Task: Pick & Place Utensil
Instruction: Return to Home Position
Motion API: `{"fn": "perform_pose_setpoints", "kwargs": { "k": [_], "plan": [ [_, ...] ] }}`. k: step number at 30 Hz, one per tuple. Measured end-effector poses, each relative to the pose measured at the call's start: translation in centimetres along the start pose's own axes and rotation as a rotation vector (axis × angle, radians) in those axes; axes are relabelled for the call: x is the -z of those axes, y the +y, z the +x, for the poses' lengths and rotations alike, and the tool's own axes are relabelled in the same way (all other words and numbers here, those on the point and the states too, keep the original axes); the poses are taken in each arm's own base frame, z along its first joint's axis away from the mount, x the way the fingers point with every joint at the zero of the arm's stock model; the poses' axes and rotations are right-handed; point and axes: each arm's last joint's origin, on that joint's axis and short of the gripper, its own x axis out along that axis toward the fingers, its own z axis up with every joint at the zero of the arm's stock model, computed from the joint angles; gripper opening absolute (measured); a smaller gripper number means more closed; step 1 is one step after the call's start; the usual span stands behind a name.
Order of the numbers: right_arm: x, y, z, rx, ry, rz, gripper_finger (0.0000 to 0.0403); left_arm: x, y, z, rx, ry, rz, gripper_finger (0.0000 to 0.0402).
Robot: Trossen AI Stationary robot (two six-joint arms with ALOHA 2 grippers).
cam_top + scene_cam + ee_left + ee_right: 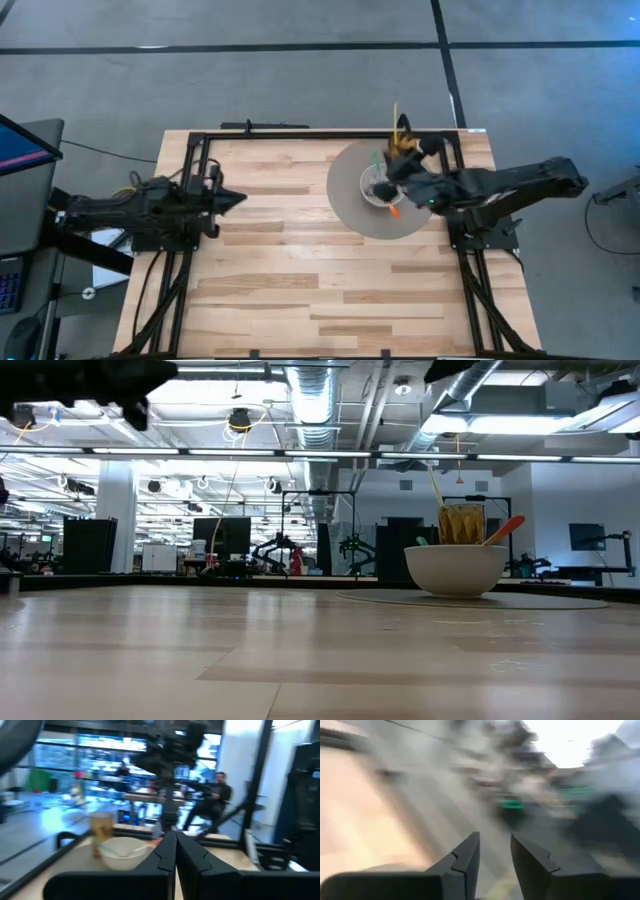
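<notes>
Bowl (pixel 370 190) half hidden under right gripper (pixel 494 836) (fingers apart), cup (pixel 461 525) behind.

No legible text, label or number anywhere.

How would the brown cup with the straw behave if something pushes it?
The cup looks like see-through plastic, so it is probably light and easy to slide or tip. The tall straw leans out above its rim, so a knock there might topple it.

2 black jointed arms (pixel 150 210) with angular fingers (pixel 465 860).
</notes>
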Motion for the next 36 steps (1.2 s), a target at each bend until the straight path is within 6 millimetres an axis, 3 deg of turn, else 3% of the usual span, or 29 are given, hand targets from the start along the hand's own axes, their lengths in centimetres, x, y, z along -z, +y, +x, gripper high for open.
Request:
{"fn": "perform_pose_setpoints", "kwargs": {
  "k": [3,8,15,20,26,32,36],
  "plan": [
    [1.9,-1.7,-1.0,-0.306,0.044,0.182,0.0091,-0.5,0.2,-1.5,-0.075,0.02,0.001,0.0004],
    [6.3,-3.4,-1.8,-0.372,0.141,0.384,0.0074,0.2,0.3,-2.6,-0.086,0.07,-0.007,0.0004],
    [12.1,0.3,-2.3,-0.507,0.018,0.466,0.006,0.3,0.2,-3.2,-0.064,0.035,-0.046,0.0005],
    [14.4,2.3,-2.8,-0.712,-0.166,0.516,0.0058,0.0,0.2,-3.7,-0.059,-0.005,-0.051,0.0004],
    [16.4,3.0,-3.4,-0.854,-0.403,0.514,0.0058,1.5,0.3,-3.4,-0.062,0.047,-0.031,0.0007],
    [19.1,3.4,-3.3,-0.875,-0.443,0.554,0.0058,3.9,0.4,-2.9,-0.065,0.072,-0.046,0.0006],
    [20.7,3.7,-3.2,-0.875,-0.453,0.57,0.0058,4.3,0.4,-2.8,-0.065,0.081,-0.045,0.0007]
  ]
}}
